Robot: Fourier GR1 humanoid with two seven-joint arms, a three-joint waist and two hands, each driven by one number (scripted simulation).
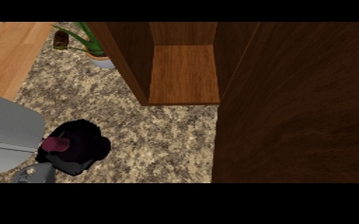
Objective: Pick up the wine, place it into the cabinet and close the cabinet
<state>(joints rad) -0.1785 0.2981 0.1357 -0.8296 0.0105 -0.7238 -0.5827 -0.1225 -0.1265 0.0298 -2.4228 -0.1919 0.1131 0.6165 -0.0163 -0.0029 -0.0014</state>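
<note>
My left hand (76, 147) is curled round the wine (56, 144), whose dark red end pokes out, low and left of the cabinet (184, 73) over the speckled counter (161, 137). The cabinet's open door (288, 109) stands wide at its right. Left of the cabinet, farther back, sits a potted plant (95, 50).

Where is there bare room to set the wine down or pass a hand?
The cabinet shelf is bare. Open counter lies between the left robot hand, closed around the wine, and the open cabinet door. The potted plant crowds the cabinet's left side.
</note>
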